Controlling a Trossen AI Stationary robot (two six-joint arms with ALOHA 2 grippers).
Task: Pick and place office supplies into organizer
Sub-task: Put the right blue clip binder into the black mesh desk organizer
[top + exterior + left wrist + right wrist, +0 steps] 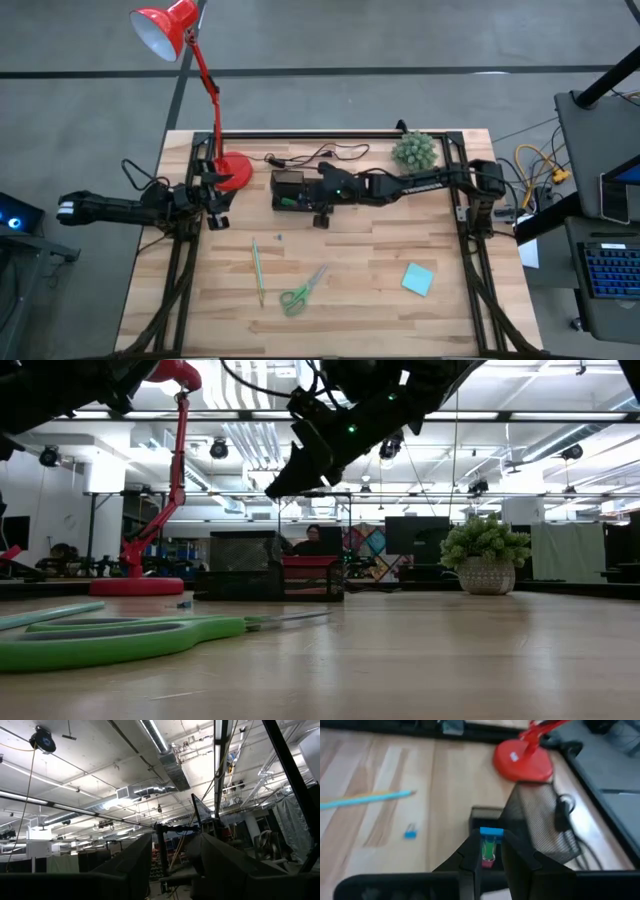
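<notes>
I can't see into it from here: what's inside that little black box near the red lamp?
In the black mesh organizer, the low tray holds small green and pink pieces. The right end effector hovers above, hiding the rest.

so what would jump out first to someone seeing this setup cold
Probably the red lamp rising from its round base at the table's back left. Next, the right gripper reaching across to hang over the black organizer, pinching a small blue-topped piece. The green scissors, pencil and teal sticky pad lie loose on the front of the wooden table.
</notes>
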